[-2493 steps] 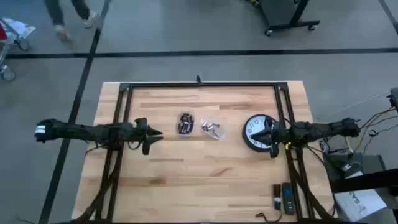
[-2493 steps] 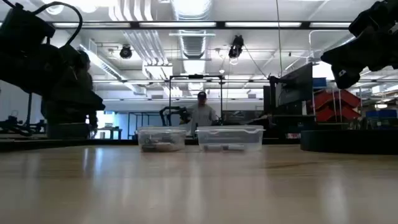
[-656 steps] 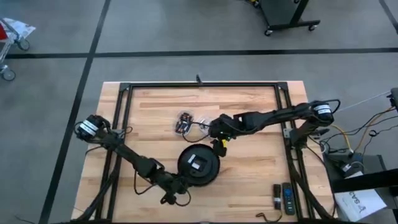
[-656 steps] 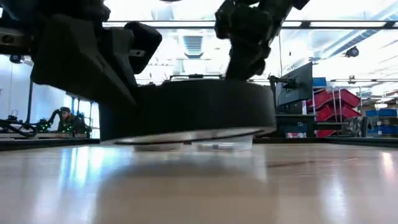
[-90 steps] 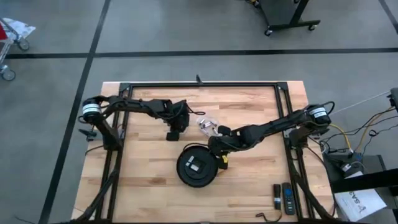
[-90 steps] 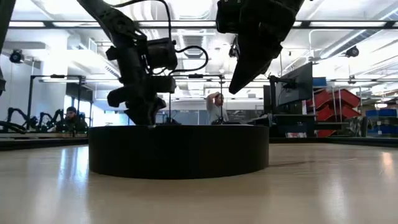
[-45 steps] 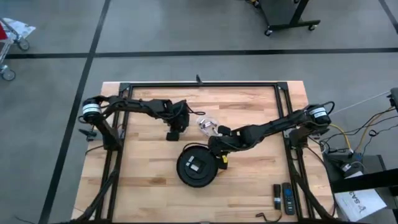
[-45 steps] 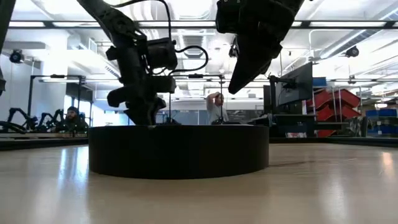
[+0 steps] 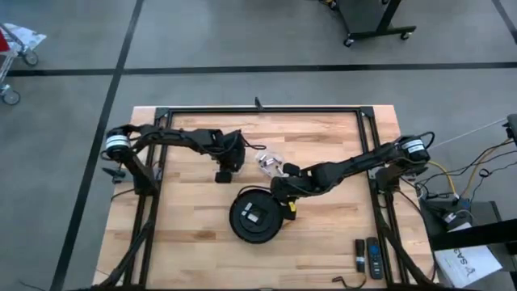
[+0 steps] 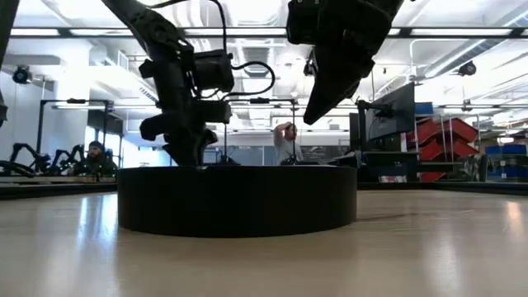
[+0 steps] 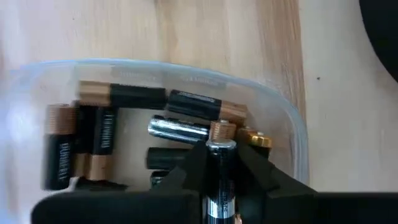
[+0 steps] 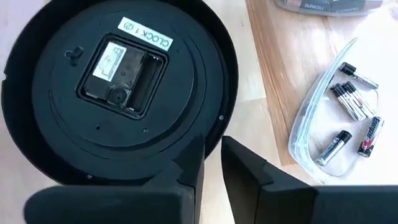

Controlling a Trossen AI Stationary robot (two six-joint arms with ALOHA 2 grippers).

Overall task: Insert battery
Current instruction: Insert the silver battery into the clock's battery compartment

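Observation:
A black round clock [image 9: 257, 216] lies face down near the table's middle, its back and battery compartment [image 12: 123, 70] facing up. Left of it and farther back, my left gripper [image 9: 229, 162] hangs over a clear container [image 11: 292, 127] of several batteries, shut on one silver and black battery [image 11: 219, 163]. My right gripper [image 9: 283, 198] hovers slightly open over the clock's far right rim [image 12: 231, 93]. In the low view it stands above the clock top [image 10: 312, 115], touching nothing. That view hides my left gripper's tips [image 10: 191, 157] behind the clock. My left gripper pinches the battery's dark body [image 11: 219, 186] between its two fingers [image 11: 194, 167], coming from above and pointing down into the container. The battery lies along the fingers, its silver end [image 11: 221, 147] sticking out past them. Whether it still touches the other batteries I cannot tell.
Another clear container [image 12: 339, 121] with several small batteries lies on the wood right of the first [image 9: 271, 165]. Two dark remotes [image 9: 367, 256] lie at the near right corner. A black frame [image 9: 258, 110] runs round the table. People stand in the room beyond.

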